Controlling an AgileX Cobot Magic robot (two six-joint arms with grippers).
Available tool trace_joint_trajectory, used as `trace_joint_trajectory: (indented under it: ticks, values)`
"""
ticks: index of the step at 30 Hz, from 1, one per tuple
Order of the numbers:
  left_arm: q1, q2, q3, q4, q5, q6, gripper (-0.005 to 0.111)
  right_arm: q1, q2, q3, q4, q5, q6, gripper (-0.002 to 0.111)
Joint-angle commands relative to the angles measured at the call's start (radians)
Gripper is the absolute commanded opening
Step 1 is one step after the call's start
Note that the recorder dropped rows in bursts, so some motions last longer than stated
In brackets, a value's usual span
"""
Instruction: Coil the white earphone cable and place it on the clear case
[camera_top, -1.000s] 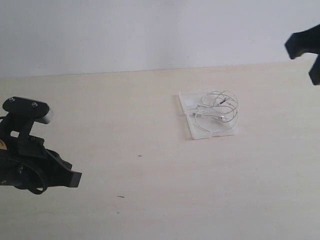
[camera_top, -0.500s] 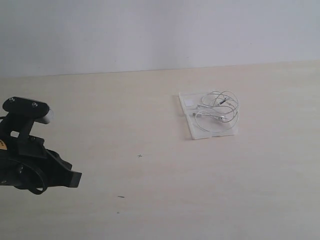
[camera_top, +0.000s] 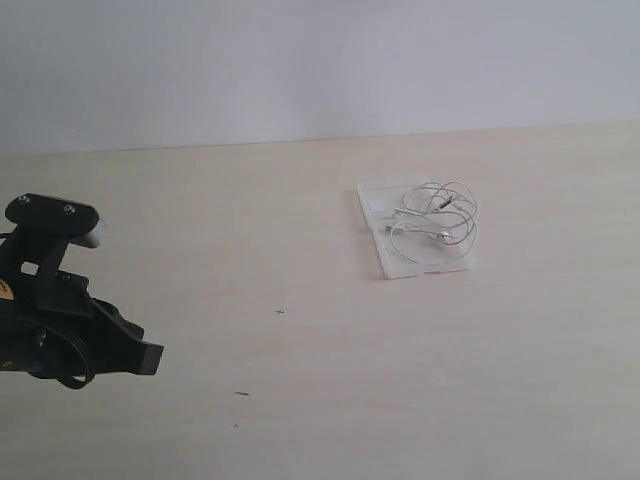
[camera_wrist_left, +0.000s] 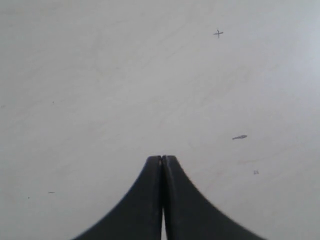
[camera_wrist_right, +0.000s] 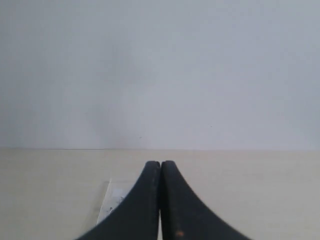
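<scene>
The white earphone cable (camera_top: 437, 222) lay in loose overlapping loops on the clear case (camera_top: 402, 264). That put it at about 3 o'clock from the middle of the exterior view. The case's white patch (camera_top: 380, 204) sat bare at its 10 o'clock corner. The loops reached the case's edge at 3 o'clock; whether any strand hung past it was too fine to tell.

Judged from this, the coiling and placing looked finished, so the step in hand was probably just to stay away and check the result. Doing that well meant not brushing the wire. It was springy and light, and the flat case would probably slide on the table (camera_top: 300, 200) at a nudge.

If a strand did need tucking in, a straight descent from above and a pinch on that loop alone seemed safer than a sideways sweep.

The left tool (camera_top: 150, 356) was well apart from the case, low at 8 o'clock, with its fingers pressed together on nothing. The right tool (camera_wrist_right: 160, 163) was outside the exterior view. Its wrist view showed its fingers also together and empty, pointing over the table toward the wall.
</scene>
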Motion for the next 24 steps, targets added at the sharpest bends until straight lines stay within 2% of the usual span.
trace_joint_trajectory:
  ticks: [1,9,14,19,24]
  values:
    - [-0.005,-0.003,0.000,0.004,-0.004,-0.010,0.000,-0.009,-0.064,0.190,-0.004,-0.122,-0.010,0.000]
    - [-0.005,-0.003,0.000,0.004,-0.004,-0.010,0.000,-0.009,-0.090,0.304,-0.009,-0.111,-0.041,0.000]
    - [-0.005,-0.003,0.000,0.004,-0.004,-0.010,0.000,-0.009,-0.222,0.364,0.041,-0.109,-0.100,0.000]
    - [-0.005,-0.003,0.000,0.004,-0.004,-0.010,0.000,-0.009,-0.323,0.364,0.083,0.065,-0.163,0.000]
    - [-0.005,-0.003,0.000,0.004,-0.004,-0.010,0.000,-0.009,-0.350,0.364,0.097,0.084,-0.183,0.000]
